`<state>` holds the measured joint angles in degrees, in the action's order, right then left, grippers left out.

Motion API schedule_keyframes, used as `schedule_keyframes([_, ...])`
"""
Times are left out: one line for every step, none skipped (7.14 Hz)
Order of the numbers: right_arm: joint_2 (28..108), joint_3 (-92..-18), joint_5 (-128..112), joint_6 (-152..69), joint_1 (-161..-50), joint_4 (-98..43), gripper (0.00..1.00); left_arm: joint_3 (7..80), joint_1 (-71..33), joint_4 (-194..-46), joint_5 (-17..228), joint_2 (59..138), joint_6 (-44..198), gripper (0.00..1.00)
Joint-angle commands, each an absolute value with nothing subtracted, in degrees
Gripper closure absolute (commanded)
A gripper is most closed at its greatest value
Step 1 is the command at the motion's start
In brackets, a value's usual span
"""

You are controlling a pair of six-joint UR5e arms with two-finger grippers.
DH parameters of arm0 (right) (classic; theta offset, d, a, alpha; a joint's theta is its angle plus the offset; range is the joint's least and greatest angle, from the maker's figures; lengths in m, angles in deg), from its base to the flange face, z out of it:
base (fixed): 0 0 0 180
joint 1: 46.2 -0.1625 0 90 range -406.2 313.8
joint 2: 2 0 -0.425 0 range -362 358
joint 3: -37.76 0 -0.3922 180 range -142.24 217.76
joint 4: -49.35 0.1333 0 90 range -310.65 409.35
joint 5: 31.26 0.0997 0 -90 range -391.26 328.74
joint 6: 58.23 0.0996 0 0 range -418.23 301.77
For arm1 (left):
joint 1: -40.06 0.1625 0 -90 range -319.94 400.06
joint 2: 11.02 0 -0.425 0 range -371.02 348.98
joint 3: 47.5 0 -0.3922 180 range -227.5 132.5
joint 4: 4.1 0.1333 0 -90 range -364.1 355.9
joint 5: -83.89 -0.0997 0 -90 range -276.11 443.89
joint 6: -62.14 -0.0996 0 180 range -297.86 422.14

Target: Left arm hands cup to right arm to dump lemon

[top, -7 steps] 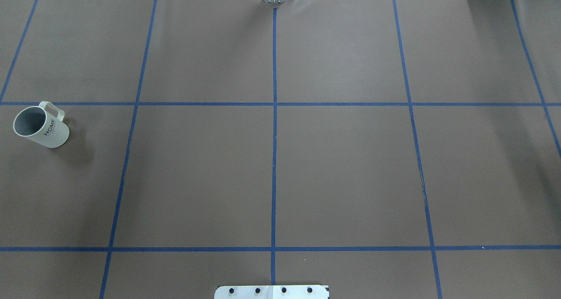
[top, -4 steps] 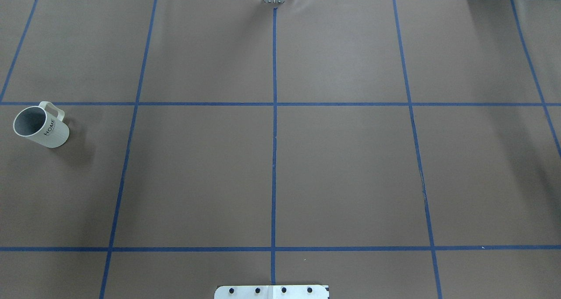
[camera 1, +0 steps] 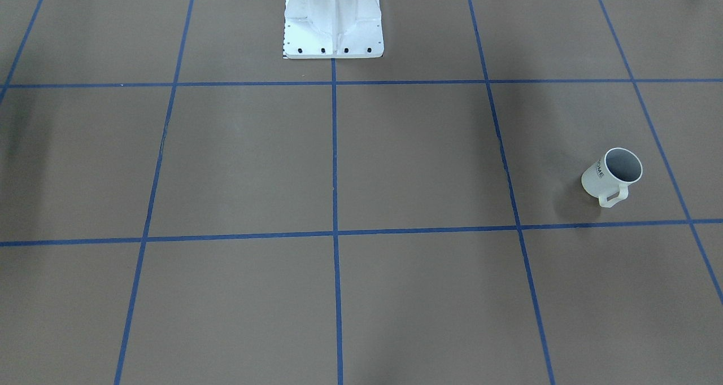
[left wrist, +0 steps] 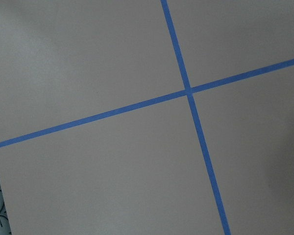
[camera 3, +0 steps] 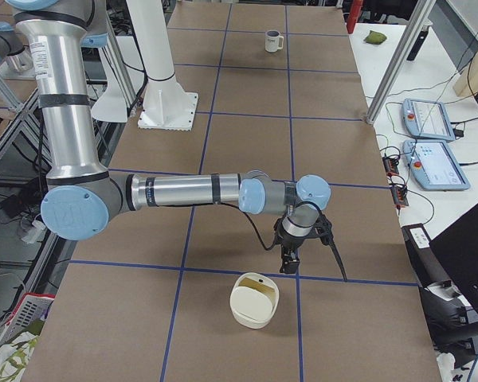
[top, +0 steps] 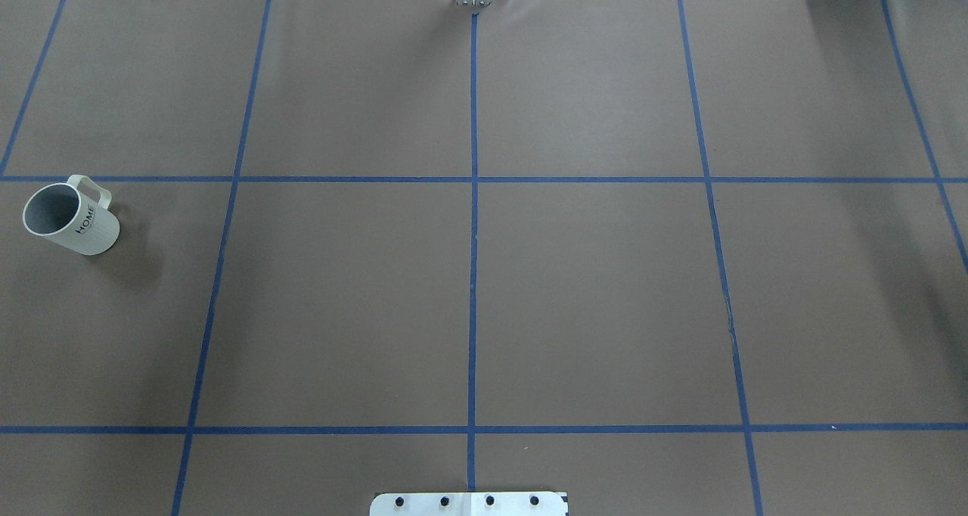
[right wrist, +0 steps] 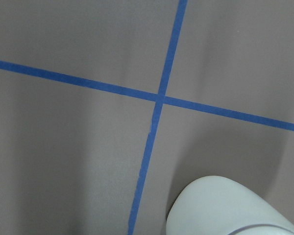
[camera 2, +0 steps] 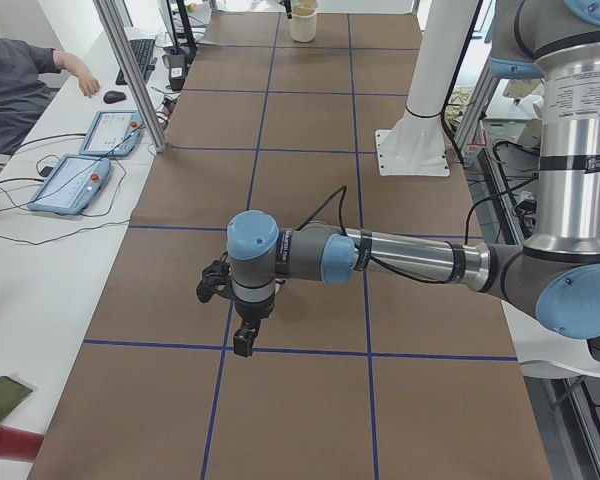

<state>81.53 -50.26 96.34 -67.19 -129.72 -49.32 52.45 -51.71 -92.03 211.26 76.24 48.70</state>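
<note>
The white "HOME" cup (top: pixel 70 219) stands upright on the brown mat at the far left of the overhead view, handle pointing away from the robot. It also shows in the front-facing view (camera 1: pixel 613 175) and, small and far, in the exterior right view (camera 3: pixel 274 40). No lemon shows in any view. The left gripper (camera 2: pixel 242 340) hangs over a blue tape crossing and shows only in the exterior left view, where the arm hides the cup; I cannot tell whether it is open. The right gripper (camera 3: pixel 287 263) hangs over a tape crossing at the other end; I cannot tell its state either.
A cream bowl-like container (camera 3: pixel 255 300) sits just beyond the right gripper, and shows in the right wrist view (right wrist: pixel 235 205). The white pedestal (camera 1: pixel 333 18) stands at the robot's side. A seated operator (camera 2: pixel 20 80) and pendant tablets (camera 2: pixel 75 182) are beside the table.
</note>
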Motion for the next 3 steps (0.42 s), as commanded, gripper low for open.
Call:
schedule_keyframes([81.2, -50.5, 96.4, -67.4, -129.7, -49.4, 0.0, 53.0, -51.7, -92.0, 211.3, 76.2, 48.6, 0.0])
schedule_keyframes([81.1, -50.5, 96.4, -67.4, -129.5, -49.3, 0.0, 53.0, -51.6, -92.1, 211.4, 76.3, 48.6, 0.0])
schedule_keyframes([81.1, -50.5, 96.4, -67.4, -129.4, -49.3, 0.0, 53.1, -51.6, -92.1, 211.6, 76.2, 48.5, 0.0])
